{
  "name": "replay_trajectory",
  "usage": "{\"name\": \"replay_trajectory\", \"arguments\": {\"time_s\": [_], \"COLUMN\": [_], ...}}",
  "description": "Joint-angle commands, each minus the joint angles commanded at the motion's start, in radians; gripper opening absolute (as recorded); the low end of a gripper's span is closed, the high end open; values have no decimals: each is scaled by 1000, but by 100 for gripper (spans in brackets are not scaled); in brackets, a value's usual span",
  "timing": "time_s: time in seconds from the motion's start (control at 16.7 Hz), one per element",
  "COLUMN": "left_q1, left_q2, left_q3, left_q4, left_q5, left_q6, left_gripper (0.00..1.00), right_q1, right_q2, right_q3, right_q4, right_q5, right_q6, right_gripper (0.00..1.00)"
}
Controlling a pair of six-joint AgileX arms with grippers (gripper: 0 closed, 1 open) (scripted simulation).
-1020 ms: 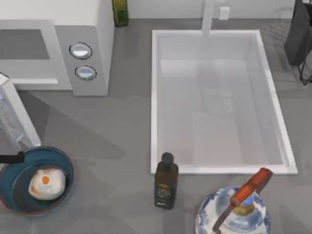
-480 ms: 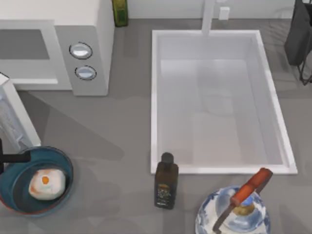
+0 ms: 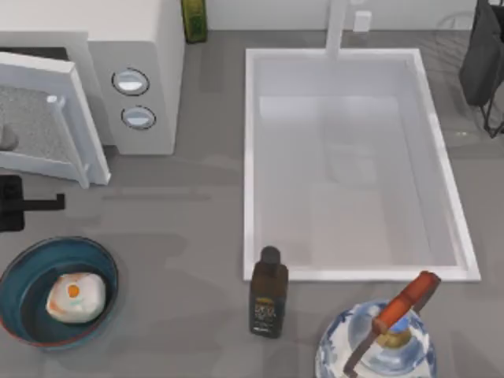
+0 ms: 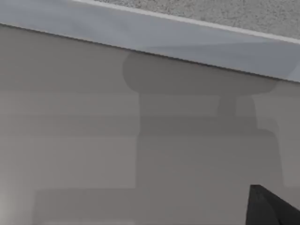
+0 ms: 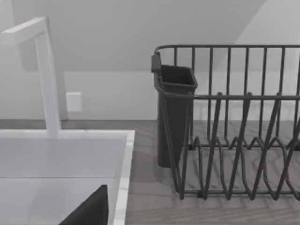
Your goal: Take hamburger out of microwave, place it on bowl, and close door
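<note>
Inside bowl (image 3: pixel 24 272) — hamburger (image 3: pixel 75 298)

microwave (image 3: pixel 118 71) cavity hidden behind door (image 3: pixel 47 118), left hand (image 3: pixel 24 203) and kettle (image 3: pixel 378 346) cropped by frame edges

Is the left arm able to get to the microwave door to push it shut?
Probably yes. The left gripper sits just in front of the half-closed door, with bare table between them.

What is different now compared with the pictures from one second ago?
The door swung from wide open to nearly shut across the microwave front. The left gripper moved up from the bowl toward the door. The hamburger, bottle and kettle stayed.
</note>
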Motion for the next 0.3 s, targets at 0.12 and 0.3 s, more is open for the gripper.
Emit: {"name": "replay_trajectory", "arguments": {"time_s": [0.12,0.3], "left_q1": [-7,-12], "left_q2": [73,105], "left_q3": [49,78], "left_q4": [36,57], "left_q5": [-4,-7], "left_q6": [-4,-6], "left_gripper": [0,0], "right_q1": [0,0], "right_q2": [0,0], "right_q3": [0,0], "right_q4": [0,0], "right_q5": [0,0], "right_q6": [0,0], "right_gripper": [100,100]}}
